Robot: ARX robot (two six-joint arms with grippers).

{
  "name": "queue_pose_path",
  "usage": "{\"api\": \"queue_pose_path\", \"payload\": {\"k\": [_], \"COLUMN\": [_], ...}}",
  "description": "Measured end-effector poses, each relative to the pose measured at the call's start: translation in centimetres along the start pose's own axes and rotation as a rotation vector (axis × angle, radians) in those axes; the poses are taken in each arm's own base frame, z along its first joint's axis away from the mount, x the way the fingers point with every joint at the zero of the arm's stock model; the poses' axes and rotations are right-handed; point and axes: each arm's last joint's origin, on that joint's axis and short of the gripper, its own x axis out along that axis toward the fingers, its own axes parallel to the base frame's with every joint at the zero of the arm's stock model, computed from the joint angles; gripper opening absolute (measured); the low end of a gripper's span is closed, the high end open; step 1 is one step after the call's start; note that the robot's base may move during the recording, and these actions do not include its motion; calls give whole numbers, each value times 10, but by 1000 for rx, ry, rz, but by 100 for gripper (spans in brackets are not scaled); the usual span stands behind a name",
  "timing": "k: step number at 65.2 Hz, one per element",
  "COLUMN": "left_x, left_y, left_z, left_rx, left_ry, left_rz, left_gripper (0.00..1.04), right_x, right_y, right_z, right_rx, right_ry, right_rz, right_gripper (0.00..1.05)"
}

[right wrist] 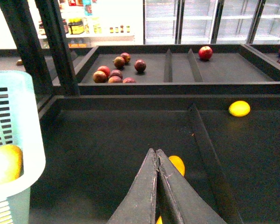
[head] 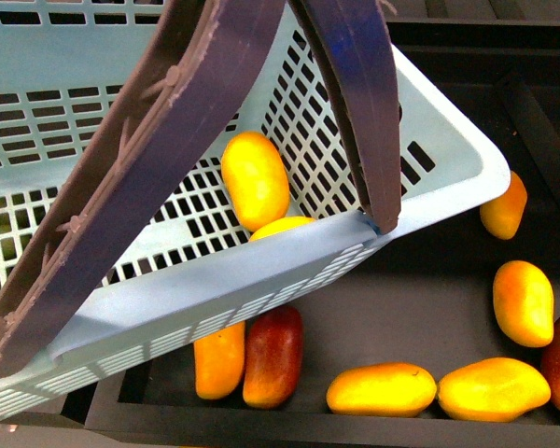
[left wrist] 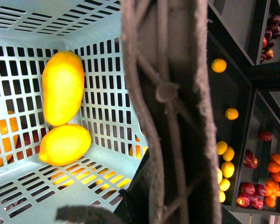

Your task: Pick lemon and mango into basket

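The right claw (right wrist: 157, 156) is hanging over a dark display tray (right wrist: 107, 154), its fingers pressed together and gripping nothing. The left claw's state cannot be told. Inside the basket (head: 429, 140), the mango (head: 255, 177) is lying against the slotted wall, touching the lemon (head: 282, 227) just beside it at the rim.

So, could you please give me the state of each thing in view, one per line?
basket: tilted, handles swung together
mango: inside the basket, against its wall
lemon: inside the basket, touching the mango
right gripper: shut, empty
left gripper: state cannot be told
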Motion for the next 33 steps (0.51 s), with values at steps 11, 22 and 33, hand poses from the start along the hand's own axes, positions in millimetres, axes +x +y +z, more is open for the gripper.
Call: {"api": "queue_pose_path", "payload": {"k": [11, 22, 33], "left_x": [0, 0, 0], "left_y": [0, 0, 0], "left_z": [0, 0, 0], "left_rx": [0, 1, -1], "left_ry": [1, -1, 0], "left_rz": [-1, 0, 0], "left_gripper": [4, 4, 4], "right_x": [-9, -12, -12], "right_y": [0, 0, 0], "right_z": [-5, -3, -3], "right_rx": [0, 0, -1], "right_ry": [33, 7, 6], "right_rz": [0, 1, 0], "right_gripper": [2, 2, 3]}}
